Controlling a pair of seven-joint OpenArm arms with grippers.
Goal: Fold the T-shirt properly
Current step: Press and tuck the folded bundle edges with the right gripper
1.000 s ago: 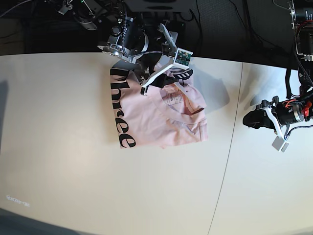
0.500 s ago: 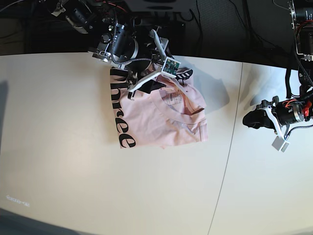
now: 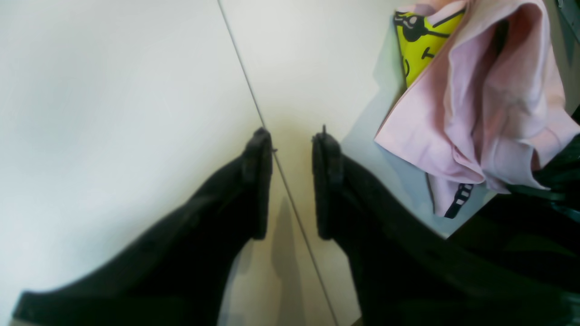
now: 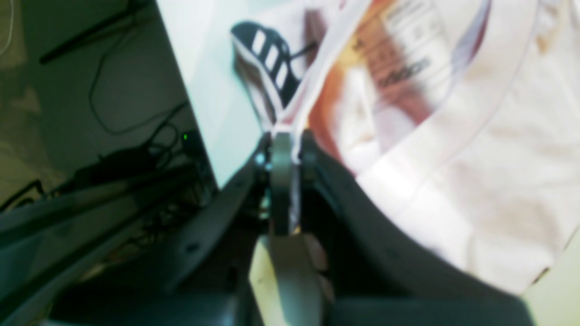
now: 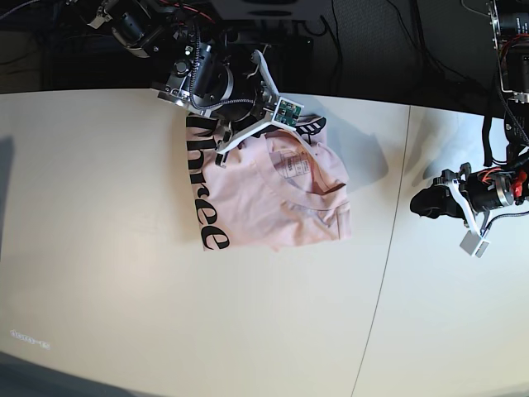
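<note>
The pale pink T-shirt [image 5: 281, 194] lies folded into a rough square at the back middle of the white table [image 5: 124, 273], with black lettering along its left edge and the neck label facing up. My right gripper [image 5: 269, 132] is at the shirt's back edge. In the right wrist view it [image 4: 283, 145] is shut on a thin fold of the shirt [image 4: 476, 158] next to a black-and-white striped graphic. My left gripper [image 5: 417, 203] hovers to the right of the shirt. In the left wrist view it [image 3: 291, 145] is open and empty, with the shirt [image 3: 489, 99] at the upper right.
A thin seam [image 5: 388, 248] in the table runs front to back between the shirt and my left gripper. Cables and dark equipment [image 5: 273, 25] sit beyond the table's back edge, close behind my right arm.
My right gripper has shifted left along the shirt's back edge while staying on the fabric, and its wrist has turned. The shirt has barely changed shape. The left arm has not moved.
</note>
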